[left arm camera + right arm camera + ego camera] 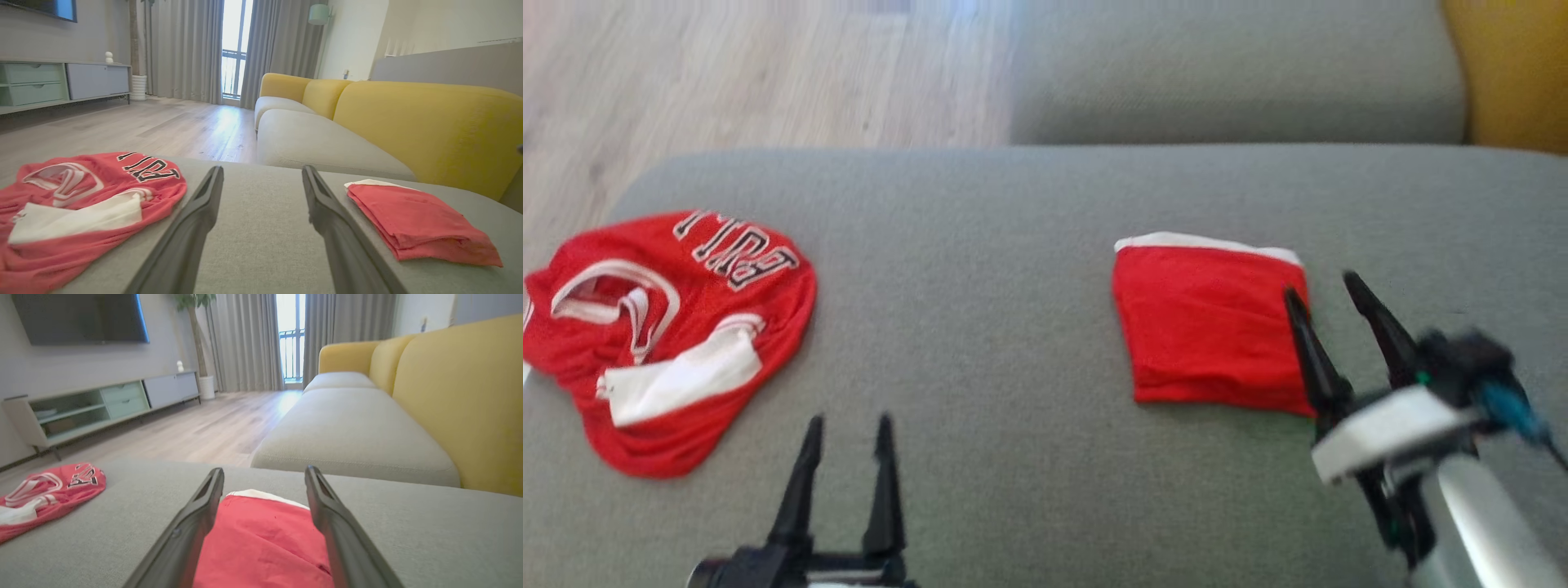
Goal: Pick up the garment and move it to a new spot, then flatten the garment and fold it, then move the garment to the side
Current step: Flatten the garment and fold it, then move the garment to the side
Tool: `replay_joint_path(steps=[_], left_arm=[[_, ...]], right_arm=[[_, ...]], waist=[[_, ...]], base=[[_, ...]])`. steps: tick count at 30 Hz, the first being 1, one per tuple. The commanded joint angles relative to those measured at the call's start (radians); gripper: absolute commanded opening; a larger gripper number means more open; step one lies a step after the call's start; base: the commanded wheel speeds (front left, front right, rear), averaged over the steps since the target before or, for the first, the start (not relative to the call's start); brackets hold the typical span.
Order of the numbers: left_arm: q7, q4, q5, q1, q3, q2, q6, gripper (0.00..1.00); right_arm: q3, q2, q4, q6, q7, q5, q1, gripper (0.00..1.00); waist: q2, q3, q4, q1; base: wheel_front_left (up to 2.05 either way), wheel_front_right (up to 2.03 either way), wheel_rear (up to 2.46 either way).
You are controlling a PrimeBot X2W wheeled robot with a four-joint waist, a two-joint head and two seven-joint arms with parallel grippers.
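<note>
A folded red garment [1209, 322] with a white edge lies flat on the right half of the grey cushion [980, 286]; it also shows as the folded garment [416, 222] and the folded garment [261, 543]. My right gripper [1319, 286] hovers open over its right edge, holding nothing. A crumpled red jersey [666, 331] with white trim and lettering lies at the cushion's left end, seen too as the jersey [86, 204] and the jersey [45, 492]. My left gripper [848, 420] stands open and empty near the front edge, right of the jersey.
Bare grey cushion lies between the two garments. A second grey seat [1233, 73] sits behind, with a yellow backrest [1515, 73] at the far right. Wooden floor [727, 73] lies beyond the cushion's left rear edge.
</note>
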Motion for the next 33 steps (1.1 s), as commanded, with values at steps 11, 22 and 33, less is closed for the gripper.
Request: replay_joint_path(steps=[11,22,33], left_arm=[[-0.005,-0.034,0.002,0.067,0.078,-0.002,0.04,1.0],[-0.005,-0.003,0.091,0.104,0.063,0.002,0.019,1.0],[-0.005,-0.006,0.127,0.099,0.064,0.001,0.006,1.0]], right_arm=[[-0.025,0.041,0.027,-0.001,-0.184,-0.068,0.165,1.0],[-0.059,0.09,0.009,-0.001,-0.185,-0.11,0.24,1.0],[-0.076,0.117,0.015,-0.001,-0.185,-0.131,0.248,1.0]], waist=[[0.0,-0.089,-0.006,0.0002],[0.0,-0.111,0.005,0.0002],[0.0,-0.107,0.008,0.0002]], base=[[0.0,0.0,0.0],[0.0,0.0,0.0],[0.0,0.0,0.0]])
